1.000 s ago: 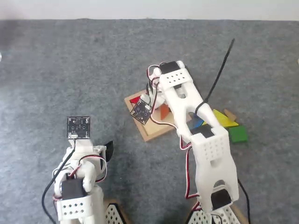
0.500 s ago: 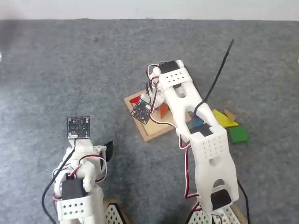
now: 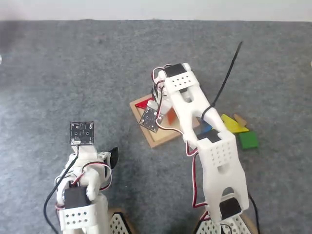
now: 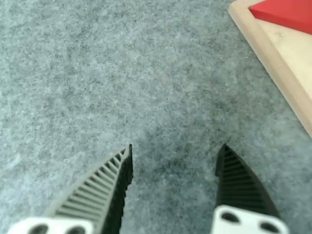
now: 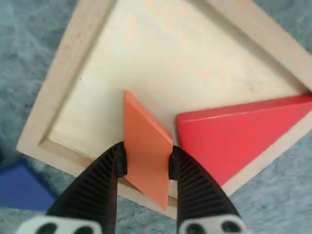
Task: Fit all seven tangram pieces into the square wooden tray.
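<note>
Looking down: right arm (image 3: 187, 97) stretched over wooden tray (image 3: 152, 138); red triangle (image 3: 142, 104) and orange piece (image 3: 171, 117) in tray; yellow piece (image 3: 231, 123), green piece (image 3: 248, 140) and blue piece (image 3: 205, 128) on grey carpet (image 3: 73, 63) beside tray; left arm (image 3: 85, 180) well apart.
Left wrist: left gripper (image 4: 176, 146) jaws wide apart, empty, above carpet; tray corner near.
Right wrist: right gripper (image 5: 145, 158) jaws clamped on orange piece, just beside red triangle in tray corner.
</note>
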